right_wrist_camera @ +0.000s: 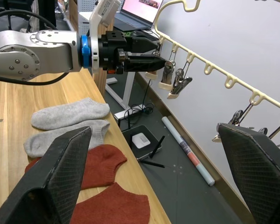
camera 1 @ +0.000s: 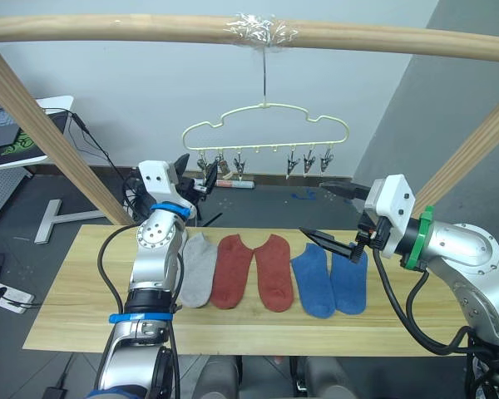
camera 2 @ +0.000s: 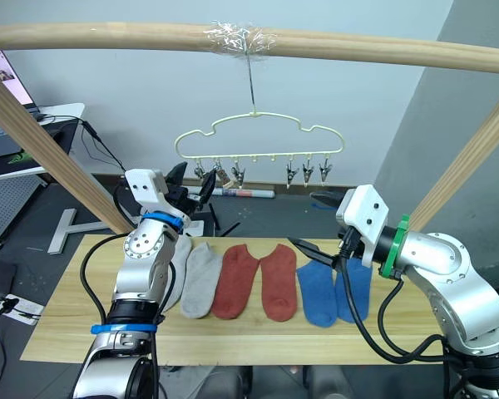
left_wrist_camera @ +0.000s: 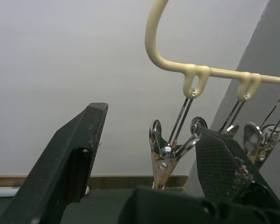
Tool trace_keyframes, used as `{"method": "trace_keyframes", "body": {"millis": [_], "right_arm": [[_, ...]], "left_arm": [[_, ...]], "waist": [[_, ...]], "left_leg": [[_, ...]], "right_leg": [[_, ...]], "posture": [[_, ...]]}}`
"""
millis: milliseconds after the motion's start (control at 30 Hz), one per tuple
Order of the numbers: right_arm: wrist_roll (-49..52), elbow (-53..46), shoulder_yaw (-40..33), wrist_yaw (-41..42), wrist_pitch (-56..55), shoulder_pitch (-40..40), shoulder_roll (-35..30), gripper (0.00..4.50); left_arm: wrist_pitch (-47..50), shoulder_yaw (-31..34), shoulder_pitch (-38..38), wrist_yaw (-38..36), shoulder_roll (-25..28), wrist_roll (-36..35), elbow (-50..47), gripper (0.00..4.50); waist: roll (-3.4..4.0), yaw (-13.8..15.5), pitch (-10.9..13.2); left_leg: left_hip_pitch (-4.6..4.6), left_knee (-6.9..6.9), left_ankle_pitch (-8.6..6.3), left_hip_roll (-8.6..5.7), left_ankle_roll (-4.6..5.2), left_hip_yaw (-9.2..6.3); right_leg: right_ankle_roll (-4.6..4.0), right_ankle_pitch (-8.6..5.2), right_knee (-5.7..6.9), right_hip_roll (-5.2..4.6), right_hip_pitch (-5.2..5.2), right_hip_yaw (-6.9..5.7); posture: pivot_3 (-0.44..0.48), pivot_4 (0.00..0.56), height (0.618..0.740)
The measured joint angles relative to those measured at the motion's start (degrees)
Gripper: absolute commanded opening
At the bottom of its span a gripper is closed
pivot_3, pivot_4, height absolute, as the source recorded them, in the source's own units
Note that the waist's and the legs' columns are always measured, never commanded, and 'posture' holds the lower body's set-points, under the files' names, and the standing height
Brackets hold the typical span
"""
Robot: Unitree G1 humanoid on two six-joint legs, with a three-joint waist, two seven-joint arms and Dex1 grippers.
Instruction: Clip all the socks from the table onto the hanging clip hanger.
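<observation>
Grey, rust-red and blue socks; cream clip hanger.

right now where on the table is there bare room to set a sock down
Bare wood lies along the light plank table's left end beside the light grey socks, and along its front edge. The middle is crowded by rust red socks and blue socks.

Both arms silver-grey metal w/ rounded joint housings, black cables looping alongside. Left arm: blue rings at wrist and further down the forearm, white boxy wrist block next to the upper ring, round bolted joint disc below it. Right arm: green ring behind a white boxy wrist block. Left gripper and right gripper: black tapered fingers; pads cross-hatch textured.
</observation>
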Motion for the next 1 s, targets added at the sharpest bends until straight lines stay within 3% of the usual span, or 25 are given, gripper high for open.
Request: {"method": "trace_keyframes", "body": {"millis": [633, 1000], "right_arm": [[-0.01, -0.68, -0.01, -0.31, 0.02, 0.31, 0.01, 4.5], [-0.01, -0.67, 0.0, -0.35, 0.02, 0.1, 0.11, 4.5]], "left_arm": [[0.57, 0.52, 5.17, -4.7, 0.32, -5.7, -5.91, 3.4], [1.54, 0.29, 3.97, -1.3, 1.06, -2.34, -3.15, 3.4]], "waist": [[0.02, 0.0, 0.01], [0.02, 0.01, 0.01]], "left_leg": [[-0.02, 0.0, 0.0, -0.03, -0.01, -0.02], [-0.02, -0.01, 0.0, -0.04, 0.0, -0.04]], "right_leg": [[0.01, 0.0, -0.03, -0.03, 0.01, -0.01], [0.01, -0.01, -0.04, -0.03, 0.01, -0.03]], "posture": [[-0.051, 0.205, 0.72], [-0.051, 0.205, 0.72]]}}
